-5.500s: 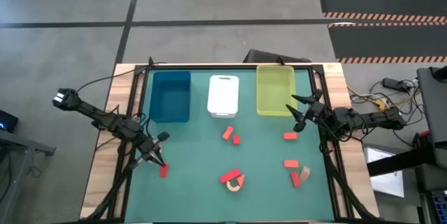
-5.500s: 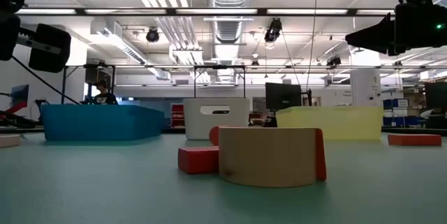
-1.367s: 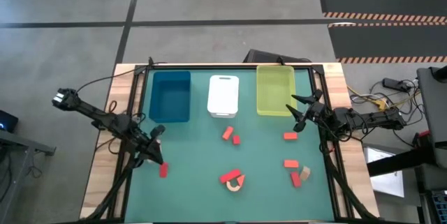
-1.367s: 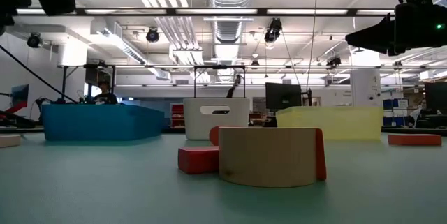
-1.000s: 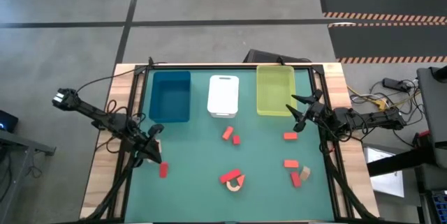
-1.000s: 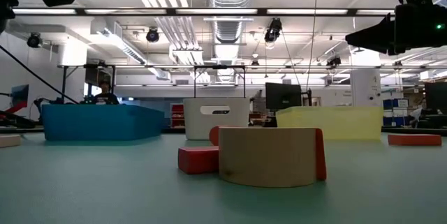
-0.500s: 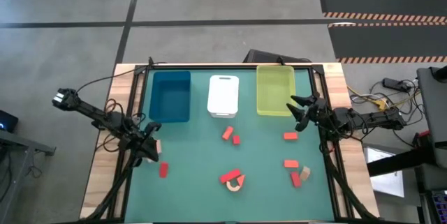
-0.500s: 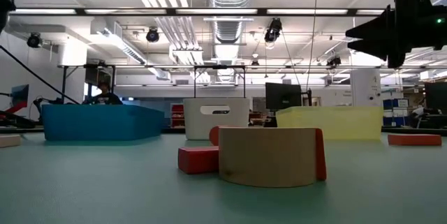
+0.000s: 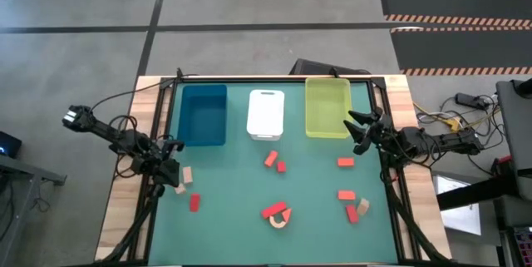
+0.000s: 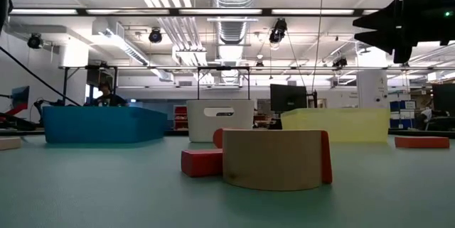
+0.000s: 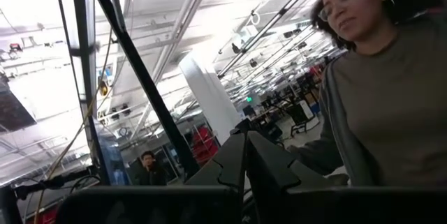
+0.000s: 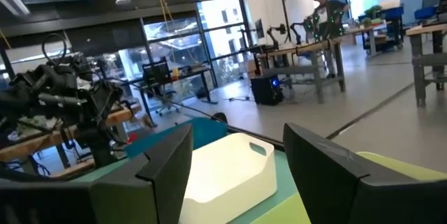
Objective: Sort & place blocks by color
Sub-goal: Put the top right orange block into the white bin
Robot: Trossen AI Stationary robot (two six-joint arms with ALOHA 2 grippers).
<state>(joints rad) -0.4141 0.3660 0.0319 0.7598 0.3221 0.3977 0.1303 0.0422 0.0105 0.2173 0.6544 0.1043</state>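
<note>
While the left gripper (image 9: 169,167) hangs at the table's nine o'clock edge, fingers pressed together on nothing, a tan block (image 9: 186,175) lies just beside it at four o'clock, long axis roughly twelve-to-six. The right gripper (image 9: 360,131), fingers spread, waits at three o'clock, so the left arm is nearer.

Grey concrete floor (image 9: 249,1) crossed by dark lines, hazard-striped mat (image 9: 453,17) at one side. Overhead, white ducts (image 10: 231,1) and strip lights (image 10: 298,11). Beyond, workbenches (image 12: 314,42), large windows (image 12: 174,35).
</note>
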